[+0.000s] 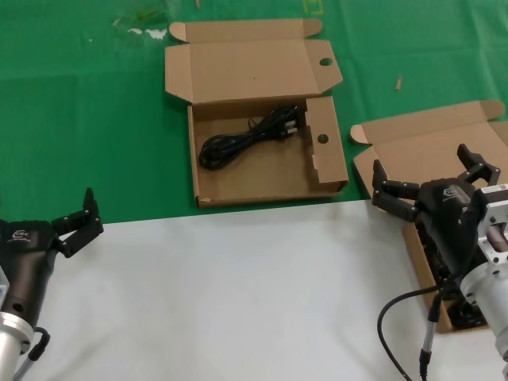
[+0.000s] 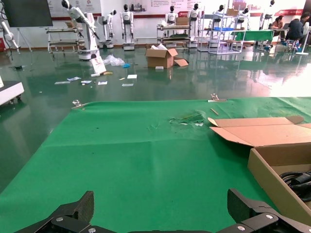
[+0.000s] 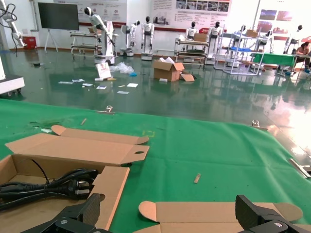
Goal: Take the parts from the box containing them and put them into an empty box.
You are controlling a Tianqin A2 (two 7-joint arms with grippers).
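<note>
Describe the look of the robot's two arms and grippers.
Both are alike: the left gripper and the right gripper have black angular fingers on black housings carrying a small white logo, joined to silver cylindrical wrists. A black cable loops beside the right arm.

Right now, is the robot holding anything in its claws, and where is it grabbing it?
Nothing is held. The left gripper is open over the white table edge, and the right gripper is open above the plain-lidded box. One black cable lies in the holed box.

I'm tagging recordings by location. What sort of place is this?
Most likely a robotics lab or demo hall: humanoid robots stand in rows on a glossy floor, with wall posters behind and a green-covered work table holding a cardboard box.
</note>
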